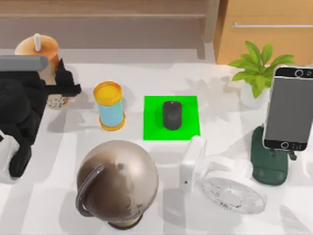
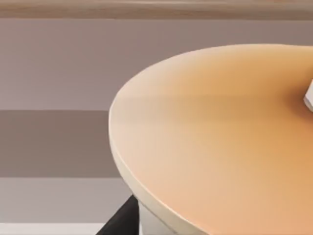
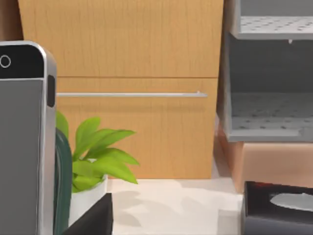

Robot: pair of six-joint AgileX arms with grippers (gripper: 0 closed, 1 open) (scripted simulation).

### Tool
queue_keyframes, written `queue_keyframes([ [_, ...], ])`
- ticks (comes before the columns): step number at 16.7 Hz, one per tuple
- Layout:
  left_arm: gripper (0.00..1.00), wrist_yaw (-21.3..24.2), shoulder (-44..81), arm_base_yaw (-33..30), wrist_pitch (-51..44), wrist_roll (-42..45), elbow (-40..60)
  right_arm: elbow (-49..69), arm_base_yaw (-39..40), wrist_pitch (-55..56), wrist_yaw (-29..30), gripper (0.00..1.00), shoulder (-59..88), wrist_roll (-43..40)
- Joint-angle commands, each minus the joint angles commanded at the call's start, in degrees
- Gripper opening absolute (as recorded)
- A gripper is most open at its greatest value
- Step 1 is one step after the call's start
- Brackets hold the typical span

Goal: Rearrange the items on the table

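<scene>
drink cup (image 1: pixel 38 51) at table's (image 1: pixel 220 112) far left — left tool (image 1: pixel 62 81) beside it, finger state unclear — no legible writing

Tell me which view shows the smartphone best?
Top view: the smartphone appears whole, upright on its dark green stand at the table's right. The right wrist view catches just one edge strip; the left wrist view shows the drink cup's lid instead.

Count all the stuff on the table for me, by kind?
Drinks and cans: 2, drink cup and yellow-lidded can
Gadgets: 3, mouse, fan, smartphone
Plants: 1, potted plant
Mats: 1, green mat
Stands: 1, dark green stand
Round metal things: 1, bronze globe
Boxes: 1, black box
Total: at least 10
</scene>
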Motion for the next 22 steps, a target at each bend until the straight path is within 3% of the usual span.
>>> queue_keyframes([
  [17,0.00,0.24,-3.88,-0.71,-3.26,-0.19,1.33,0.00,0.00,0.00,0.00,1.00,0.00,0.00],
  [22,0.00,1.86,-10.19,-4.93,-12.32,-2.33,8.01,0.00,0.00,0.00,0.00,1.00,0.00,0.00],
])
